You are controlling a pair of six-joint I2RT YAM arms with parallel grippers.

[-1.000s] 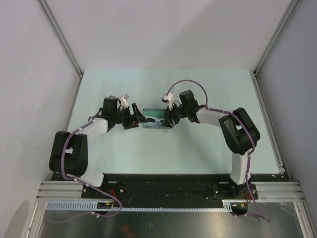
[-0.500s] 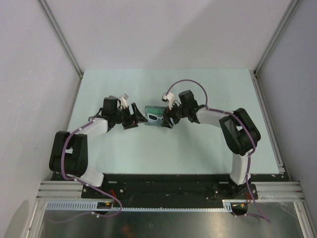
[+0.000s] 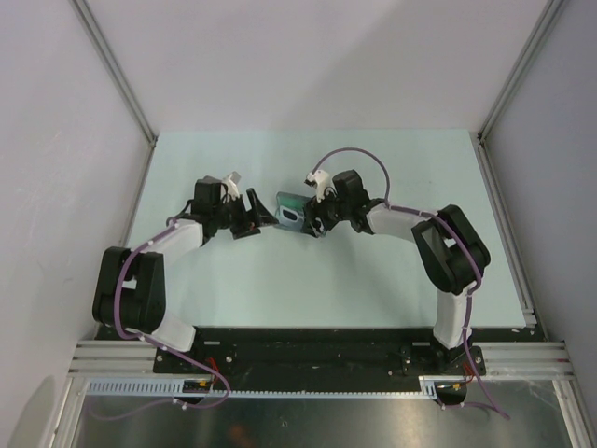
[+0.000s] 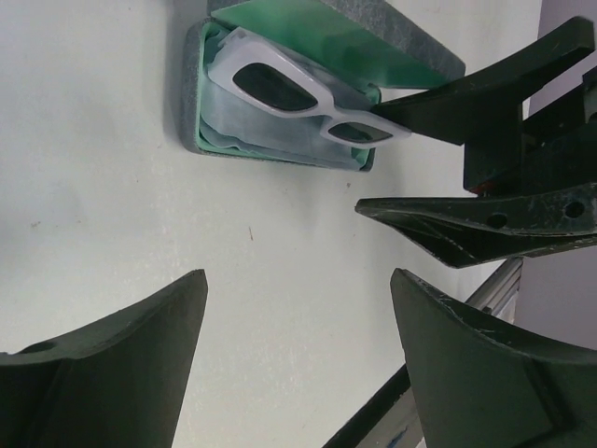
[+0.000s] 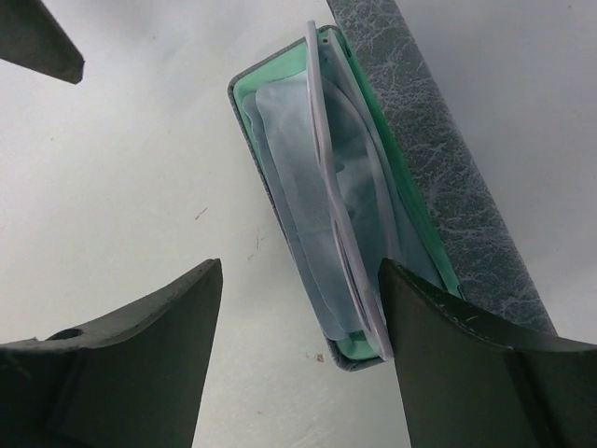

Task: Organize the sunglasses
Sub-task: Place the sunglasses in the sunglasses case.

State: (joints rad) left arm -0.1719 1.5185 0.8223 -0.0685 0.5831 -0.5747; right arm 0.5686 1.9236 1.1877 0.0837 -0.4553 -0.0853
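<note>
1. You had the sunglasses (image 4: 308,93) lying inside the open case (image 4: 184,84), resting on the cloth (image 4: 252,126) that lined it.
2. The lid (image 5: 438,159) stood raised along one long side of the case, its green lining turned toward the sunglasses.
3. Your left gripper (image 4: 298,289) was spread wide and empty, well above the table (image 4: 93,205), near the case but apart from it.
4. Your right gripper (image 5: 298,271) was also spread and held nothing. One finger (image 4: 466,93) reached the case's end beside the sunglasses, but contact could not be told.
5. Seen from above, the case sat between your two grippers.
</note>
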